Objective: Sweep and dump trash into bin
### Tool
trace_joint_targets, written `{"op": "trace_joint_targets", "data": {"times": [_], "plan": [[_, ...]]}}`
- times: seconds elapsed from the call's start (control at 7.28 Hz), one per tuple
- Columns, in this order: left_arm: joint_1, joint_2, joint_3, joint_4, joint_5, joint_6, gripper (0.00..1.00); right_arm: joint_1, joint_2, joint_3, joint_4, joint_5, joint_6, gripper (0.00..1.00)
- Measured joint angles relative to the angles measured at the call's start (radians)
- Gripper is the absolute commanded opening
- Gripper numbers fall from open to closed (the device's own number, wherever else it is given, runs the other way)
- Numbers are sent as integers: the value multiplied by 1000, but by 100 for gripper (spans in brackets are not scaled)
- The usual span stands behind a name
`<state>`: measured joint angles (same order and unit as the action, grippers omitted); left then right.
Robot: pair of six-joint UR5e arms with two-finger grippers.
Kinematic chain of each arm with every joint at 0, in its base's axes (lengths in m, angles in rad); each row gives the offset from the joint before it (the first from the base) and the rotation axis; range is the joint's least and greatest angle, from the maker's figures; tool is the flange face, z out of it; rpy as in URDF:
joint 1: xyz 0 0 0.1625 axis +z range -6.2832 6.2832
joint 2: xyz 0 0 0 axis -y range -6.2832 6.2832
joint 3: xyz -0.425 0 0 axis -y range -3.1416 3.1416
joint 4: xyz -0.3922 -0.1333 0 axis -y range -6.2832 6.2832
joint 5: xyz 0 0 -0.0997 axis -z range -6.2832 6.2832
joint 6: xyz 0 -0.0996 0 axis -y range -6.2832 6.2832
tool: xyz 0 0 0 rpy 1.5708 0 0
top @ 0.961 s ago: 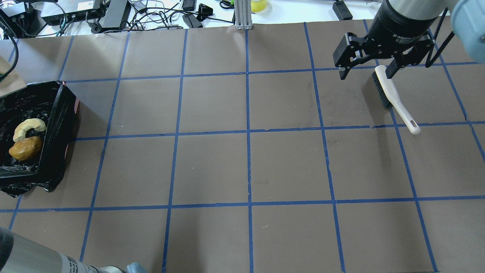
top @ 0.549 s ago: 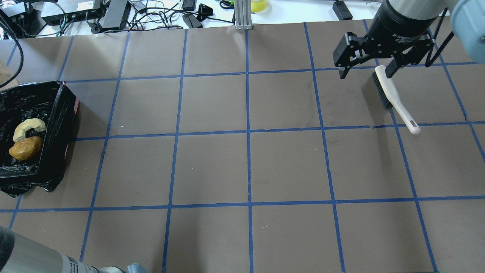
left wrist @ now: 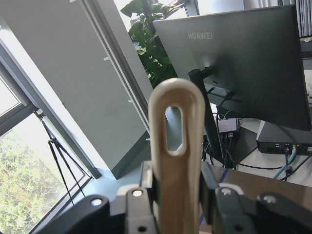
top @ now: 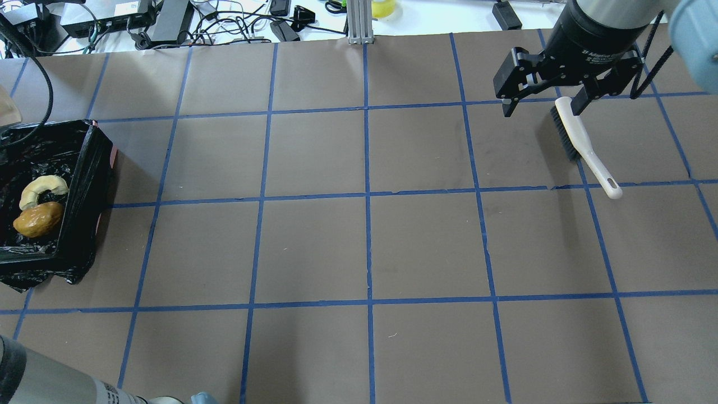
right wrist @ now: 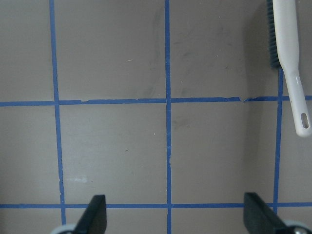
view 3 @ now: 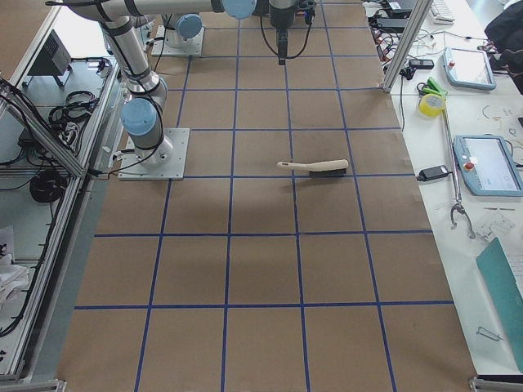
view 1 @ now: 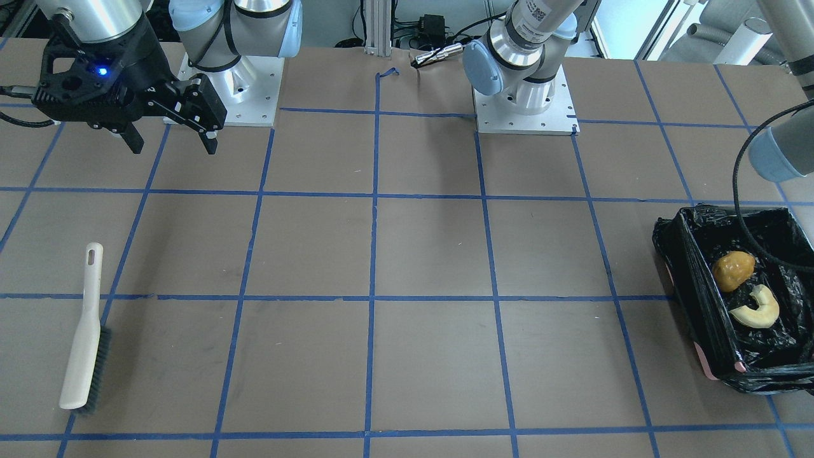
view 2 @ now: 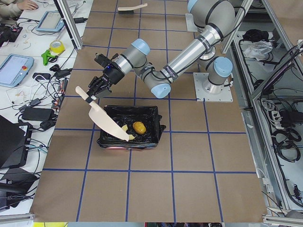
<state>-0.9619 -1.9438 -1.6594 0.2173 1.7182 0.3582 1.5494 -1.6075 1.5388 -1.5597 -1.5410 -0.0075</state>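
The left gripper (view 2: 97, 88) pinches the handle (left wrist: 176, 161) of a beige dustpan (view 2: 108, 124), which hangs tilted with its wide lip down over the bin (top: 84, 185) at the left end of the table (top: 314, 247). In the bin a golden-brown lump (top: 38, 220) and a pale rind slice (top: 42, 188) lie side by side. The right gripper (top: 542, 108) hovers with fingers spread wide, holding nothing, and the brush (top: 578, 140) lies flat on the table nearby

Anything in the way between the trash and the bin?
Nothing visible: the lump and rind already lie inside the open bin. The left gripper holds the dustpan tilted by it.
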Motion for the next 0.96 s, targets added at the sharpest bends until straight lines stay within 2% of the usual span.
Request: {"op": "trace_joint_targets", "data": {"times": [0.96], "plan": [[-25,-10,-72,175,21,92,0,0,-5,6,5,-2,0,100]]}}
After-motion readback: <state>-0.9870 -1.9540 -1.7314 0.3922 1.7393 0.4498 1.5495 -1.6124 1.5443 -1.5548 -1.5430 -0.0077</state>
